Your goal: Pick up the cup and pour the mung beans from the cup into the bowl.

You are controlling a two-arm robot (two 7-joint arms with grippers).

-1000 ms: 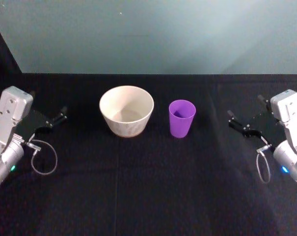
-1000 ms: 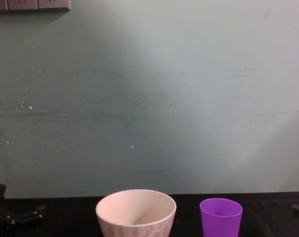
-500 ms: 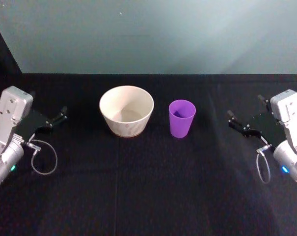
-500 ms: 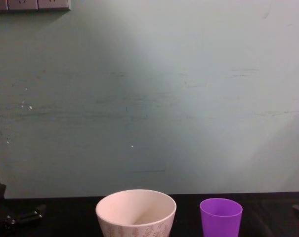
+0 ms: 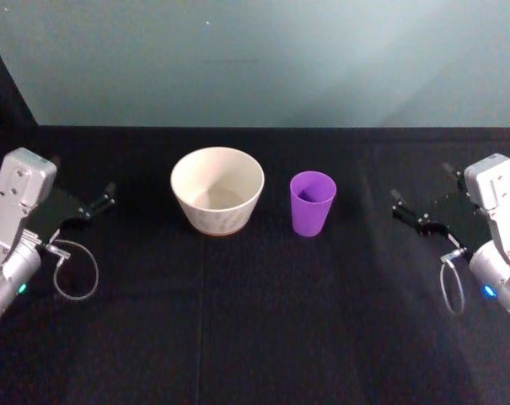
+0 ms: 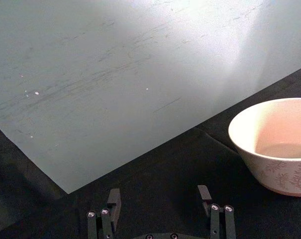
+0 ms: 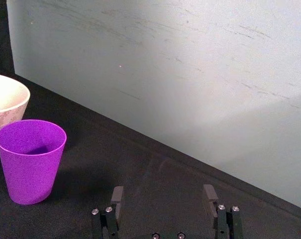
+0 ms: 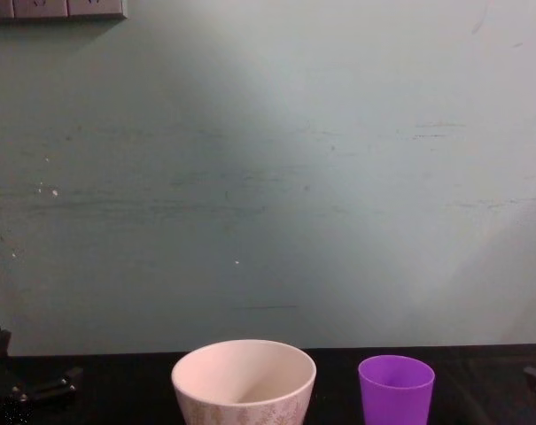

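The purple cup [image 5: 312, 202] stands upright at the middle of the black table, just right of the cream bowl [image 5: 217, 190]. Both also show in the chest view, the cup [image 8: 396, 388] and the bowl [image 8: 244, 381] side by side and apart. The cup's inside is shadowed, so any mung beans are hidden. My left gripper [image 5: 83, 180] rests open at the table's left side, well clear of the bowl [image 6: 274, 144]. My right gripper [image 5: 421, 183] is open at the right side, with the cup [image 7: 31, 159] some way to the left of its fingers [image 7: 117, 197].
A black cloth [image 5: 255, 321] covers the table, with bare room in front of the vessels. A pale teal wall [image 8: 268, 177] rises right behind the table's far edge. Cable loops [image 5: 73, 270] hang from both wrists.
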